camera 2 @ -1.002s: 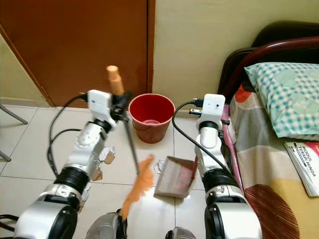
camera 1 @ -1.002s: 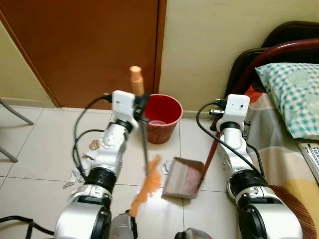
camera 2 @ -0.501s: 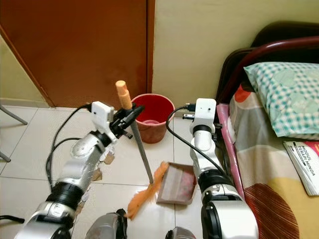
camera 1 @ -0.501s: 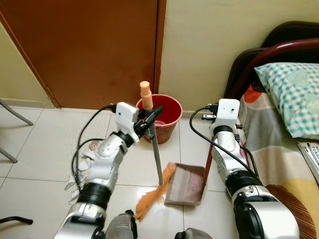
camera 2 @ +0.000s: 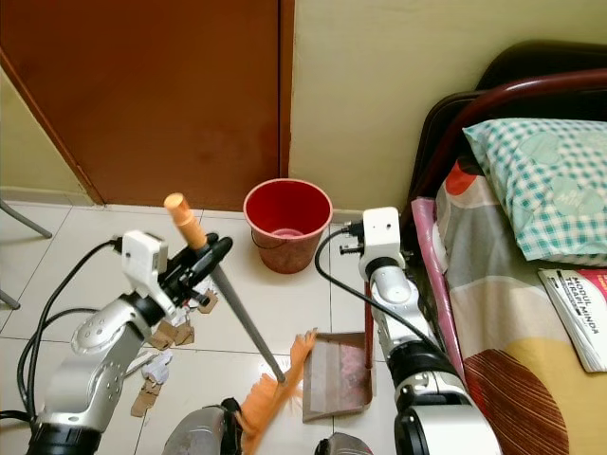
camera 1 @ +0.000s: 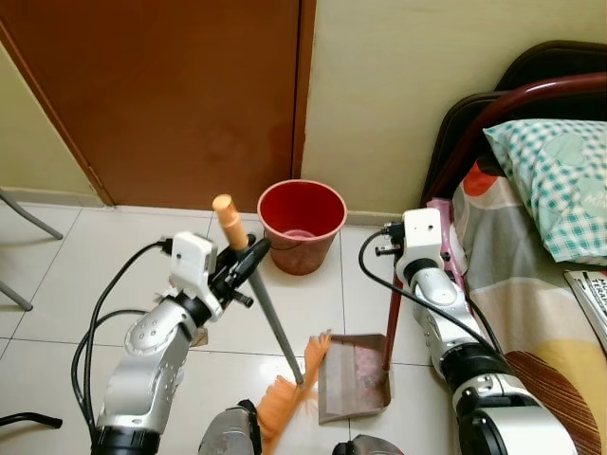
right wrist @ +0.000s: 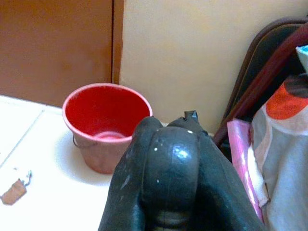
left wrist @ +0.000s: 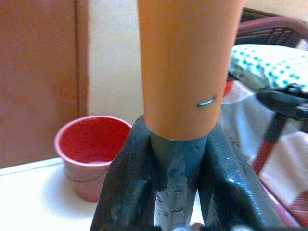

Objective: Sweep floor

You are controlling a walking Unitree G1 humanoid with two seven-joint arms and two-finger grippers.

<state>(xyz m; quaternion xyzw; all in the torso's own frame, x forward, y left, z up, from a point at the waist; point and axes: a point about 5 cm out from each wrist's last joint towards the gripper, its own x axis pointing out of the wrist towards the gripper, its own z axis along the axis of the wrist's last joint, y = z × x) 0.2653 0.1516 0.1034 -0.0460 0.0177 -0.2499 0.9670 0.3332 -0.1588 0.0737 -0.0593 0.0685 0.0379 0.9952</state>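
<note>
Now left tool (camera 1: pixel 248 258) clamping broom (camera 1: pixel 266 318), right tool (right wrist: pixel 166 159) clenched on dustpan (camera 1: pixel 353 376).

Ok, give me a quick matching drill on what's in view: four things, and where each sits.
Things:
1. bucket
2. broom
3. dustpan
4. scraps

Places:
A. on the floor by the left arm
B. against the wall beside the door
C. held in the left gripper, bristles on the floor
D. flat on the floor, its upright handle at the right gripper

Pairs: 1-B, 2-C, 3-D, 4-A
</note>
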